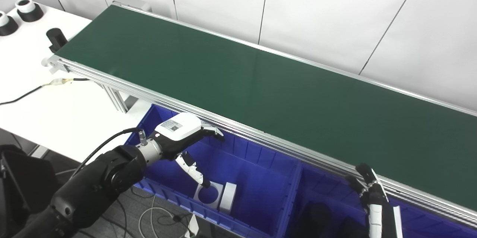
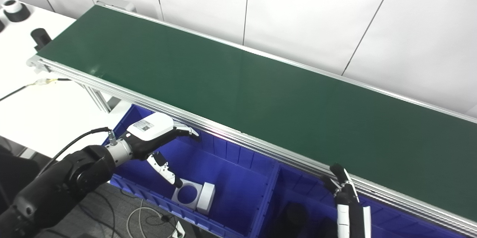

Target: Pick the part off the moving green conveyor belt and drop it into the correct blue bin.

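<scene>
The green conveyor belt point(image 1: 261, 81) runs from upper left to lower right and carries no part. My left hand point(image 1: 184, 133) hovers open and empty over the left blue bin point(image 1: 261, 178), fingers spread, thumb pointing down. White parts point(image 1: 216, 195), one with a round hole, lie on that bin's floor just under the thumb. My right hand point(image 1: 372, 197) rises at the bottom right in front of the belt's rail, fingers pointing up and apart, holding nothing. It stands over the right blue bin point(image 1: 320, 193), where dark parts point(image 1: 316, 215) lie.
A white table point(image 1: 37, 92) stands at the left with black-and-white cylinders point(image 1: 28, 8), a black post point(image 1: 56, 38) and a cable point(image 1: 22, 96). The belt's aluminium rail point(image 1: 261, 133) runs just behind the bins. Cables lie on the floor below.
</scene>
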